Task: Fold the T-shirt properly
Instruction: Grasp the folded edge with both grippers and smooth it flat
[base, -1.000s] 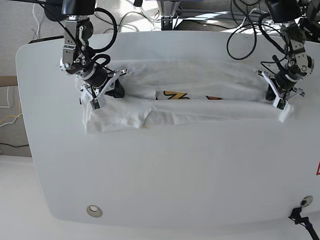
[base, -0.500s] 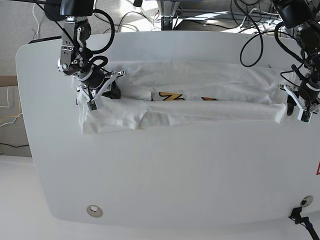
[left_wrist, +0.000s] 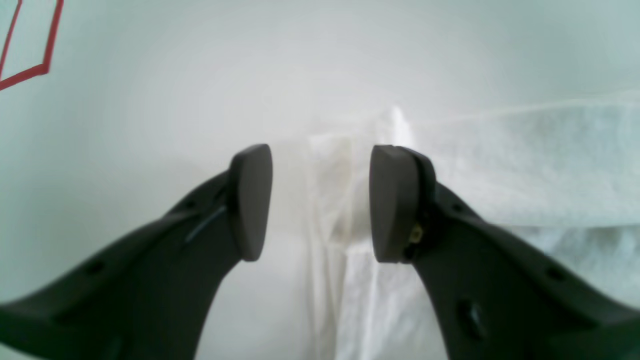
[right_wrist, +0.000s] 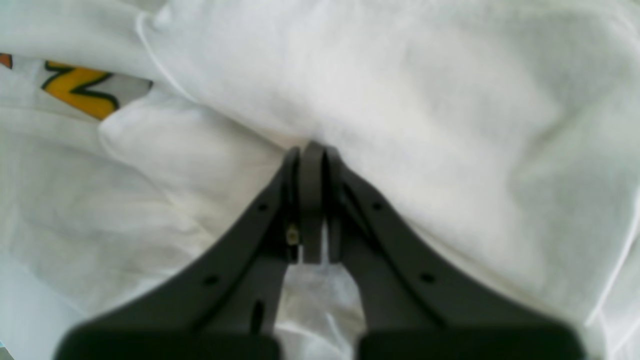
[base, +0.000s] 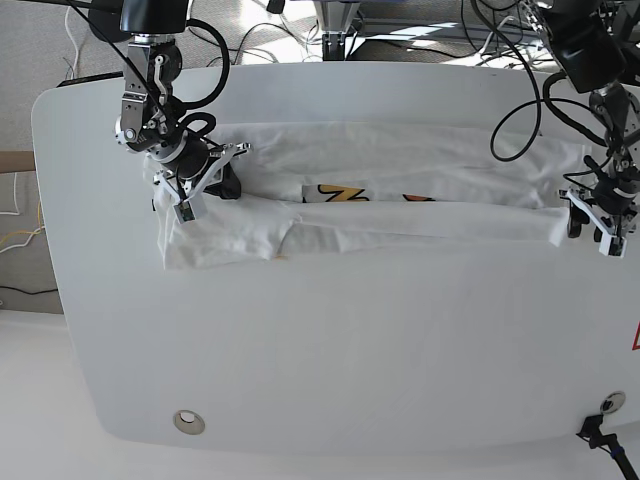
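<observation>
Since a second ago the left gripper (base: 597, 222) has let go and drawn off the T-shirt's (base: 380, 200) end, jaws apart over bare table (base: 350, 340), while the right gripper (base: 197, 185) stays pinched on the folded shirt's opposite edge.

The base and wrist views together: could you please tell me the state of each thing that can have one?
White cotton T-shirt with colourful print: lying on the table, long edges folded inward, only a strip of the print showing.
Left end effector: open, over the shirt's end, gripping nothing.
Right end effector: shut on the shirt's fabric.
White rounded table: bearing the shirt.
</observation>
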